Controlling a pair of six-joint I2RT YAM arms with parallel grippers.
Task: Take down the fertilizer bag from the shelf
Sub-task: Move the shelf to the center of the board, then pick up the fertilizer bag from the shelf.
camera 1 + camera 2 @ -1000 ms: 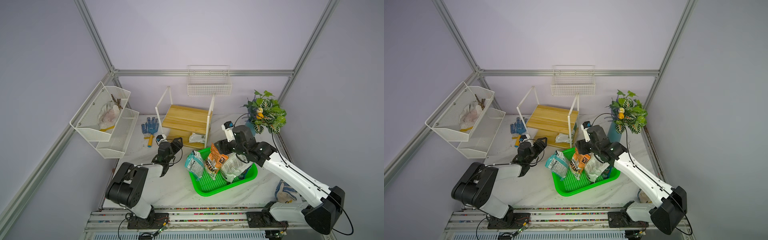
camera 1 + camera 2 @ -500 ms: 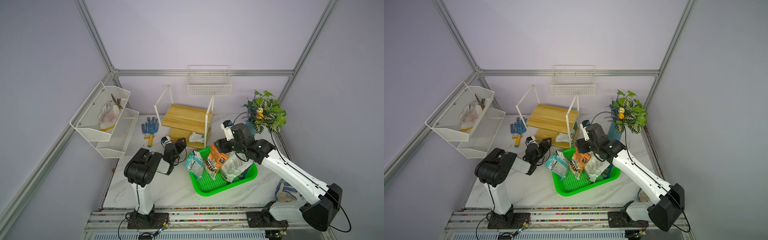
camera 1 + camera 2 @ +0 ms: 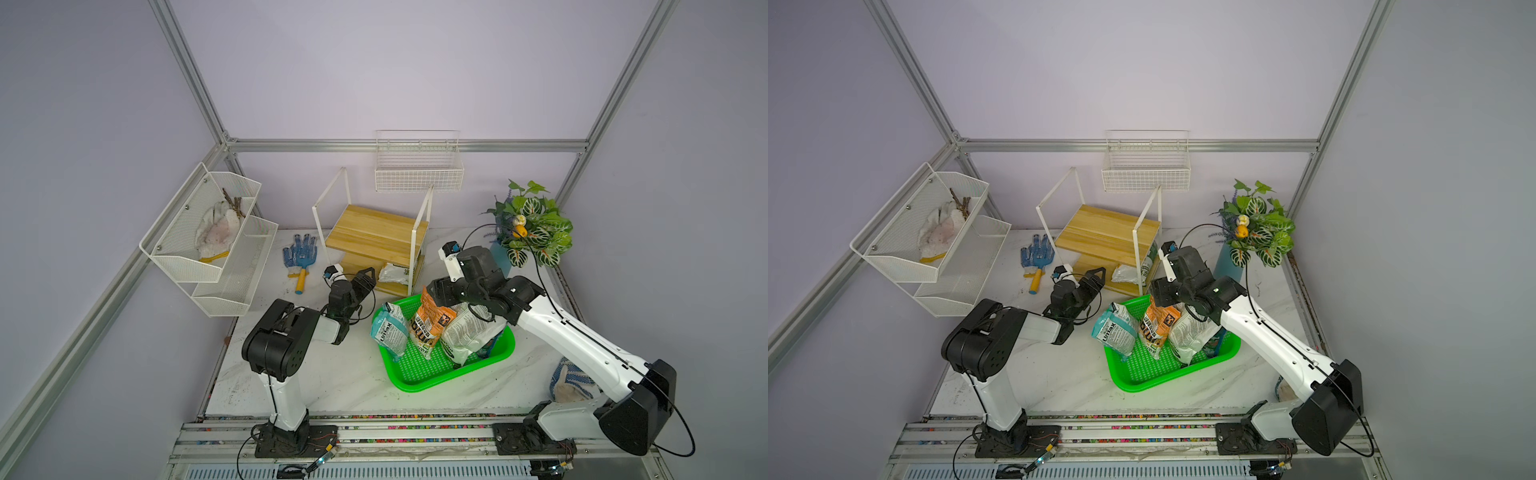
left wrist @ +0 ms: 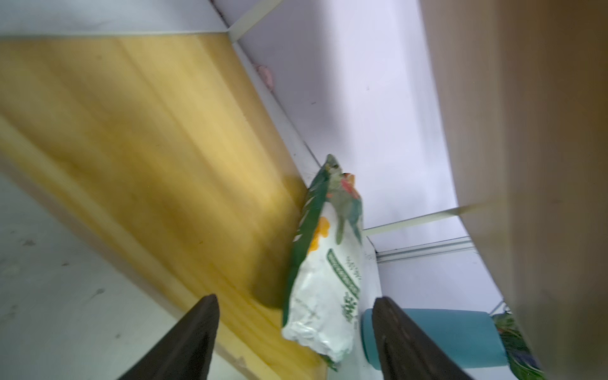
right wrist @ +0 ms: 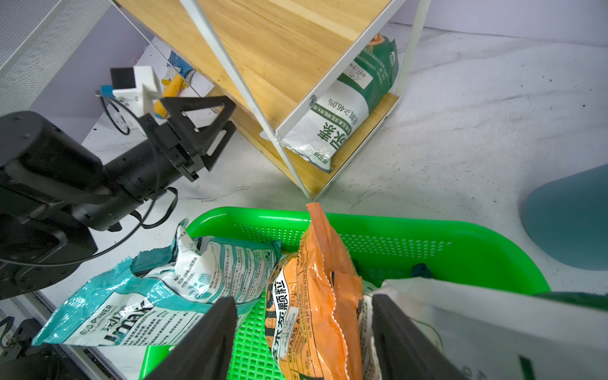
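We are viewing a marble table [image 3: 332,374] carrying a two-board wooden shelf [image 3: 374,232] near the back wall, with a green tray [image 3: 415,384] of pouches just in front of it. The right gripper [image 3: 434,291] is hovering over the tray, its fingers spread to either side of an orange pouch [image 5: 316,279] without pinching it. The left gripper [image 3: 369,277] is pointing at the shelf's lower board, its fingers parted and holding nothing. The fertilizer bag [image 3: 392,273], white and green, is lying on that lower board at the end nearer the tray, apart from both grippers.
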